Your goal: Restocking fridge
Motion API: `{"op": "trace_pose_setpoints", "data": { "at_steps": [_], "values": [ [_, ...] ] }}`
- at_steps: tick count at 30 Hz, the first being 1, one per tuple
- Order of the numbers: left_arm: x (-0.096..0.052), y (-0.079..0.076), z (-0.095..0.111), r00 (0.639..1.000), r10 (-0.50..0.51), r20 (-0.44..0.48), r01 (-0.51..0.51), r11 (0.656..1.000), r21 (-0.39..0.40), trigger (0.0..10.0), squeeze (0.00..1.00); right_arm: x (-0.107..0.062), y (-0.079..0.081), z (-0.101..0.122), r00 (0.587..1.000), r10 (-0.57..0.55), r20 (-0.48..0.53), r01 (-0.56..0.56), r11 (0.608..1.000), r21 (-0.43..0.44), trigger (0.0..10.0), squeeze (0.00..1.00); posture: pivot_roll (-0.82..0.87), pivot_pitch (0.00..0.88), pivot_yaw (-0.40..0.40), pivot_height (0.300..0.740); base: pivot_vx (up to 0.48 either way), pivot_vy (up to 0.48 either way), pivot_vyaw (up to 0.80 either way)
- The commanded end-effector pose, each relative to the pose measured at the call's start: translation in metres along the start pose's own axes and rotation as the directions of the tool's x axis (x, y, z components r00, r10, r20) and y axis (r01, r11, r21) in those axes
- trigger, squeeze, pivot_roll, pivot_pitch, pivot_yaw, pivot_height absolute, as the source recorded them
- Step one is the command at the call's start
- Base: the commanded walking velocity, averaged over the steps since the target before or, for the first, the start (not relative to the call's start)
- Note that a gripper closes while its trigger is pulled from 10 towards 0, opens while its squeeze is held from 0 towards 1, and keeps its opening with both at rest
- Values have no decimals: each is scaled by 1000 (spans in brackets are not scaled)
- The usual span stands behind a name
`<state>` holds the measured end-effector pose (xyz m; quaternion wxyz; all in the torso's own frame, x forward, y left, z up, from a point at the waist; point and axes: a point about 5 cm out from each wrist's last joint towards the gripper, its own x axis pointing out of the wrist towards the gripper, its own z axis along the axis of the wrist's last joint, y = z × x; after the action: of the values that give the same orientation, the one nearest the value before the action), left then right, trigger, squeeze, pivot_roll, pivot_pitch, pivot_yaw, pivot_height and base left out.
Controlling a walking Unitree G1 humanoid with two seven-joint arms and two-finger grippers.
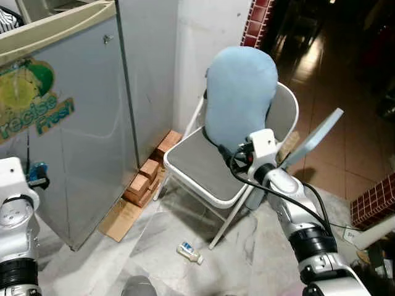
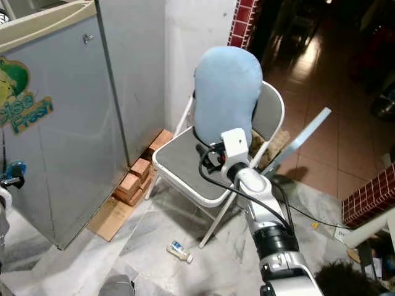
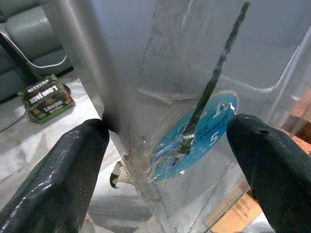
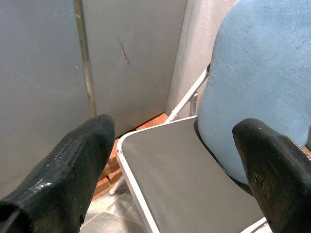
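Grey fridge (image 1: 74,123) upright, bottle (image 1: 189,252) flat, cap toward chair (image 1: 203,166)

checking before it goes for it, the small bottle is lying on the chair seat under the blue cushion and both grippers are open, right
Not quite. The small bottle lies on the floor in front of the chair, as the left eye view shows. The blue cushion is on the chair; left gripper and right gripper are open.
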<state>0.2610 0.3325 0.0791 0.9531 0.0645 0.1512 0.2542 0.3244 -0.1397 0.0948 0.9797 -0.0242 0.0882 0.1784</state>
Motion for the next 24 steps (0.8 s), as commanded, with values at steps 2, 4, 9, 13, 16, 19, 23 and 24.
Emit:
{"op": "trace_pose_setpoints", "data": {
  "at_steps": [2,4,9,13,16,19,23,24],
  "values": [
    [1,-6,9,999,-1,41,1,1000,12,10000,0,-3,-3,6,999,-24,29,24,1000,6,10000,0,123,0,-80,740,0,480,0],
    [0,-5,12,998,13,66,-14,1000,10,10000,0,-5,-2,2,999,-26,23,26,1000,4,10000,0,122,0,-80,740,0,480,0],
    [2,11,18,985,134,106,-135,991,11,10000,0,-8,0,2,999,-28,22,27,1000,10,10000,0,124,0,-81,740,0,480,0],
    [0,24,18,968,223,114,-225,974,4,10000,0,-8,-1,2,999,-32,16,32,999,13,10000,0,129,0,-83,740,0,480,0],
    [-1,28,14,966,241,97,-241,970,-6,10000,0,-8,-2,2,999,-39,9,39,999,11,10000,0,130,0,-84,740,0,480,0],
    [-3,25,13,966,231,117,-234,972,15,10000,0,-8,-3,2,999,-41,6,41,999,10,10000,0,129,0,-86,740,0,480,0],
    [-8,7,12,974,171,147,-178,983,34,10000,0,-8,-2,1,999,-42,1,42,999,8,10000,0,128,0,-86,740,0,0,0],
    [-10,2,12,976,157,152,-164,986,35,10000,0,-8,-3,0,999,-44,-2,44,999,7,10000,0,127,0,-85,740,0,0,0]
  ]
}}
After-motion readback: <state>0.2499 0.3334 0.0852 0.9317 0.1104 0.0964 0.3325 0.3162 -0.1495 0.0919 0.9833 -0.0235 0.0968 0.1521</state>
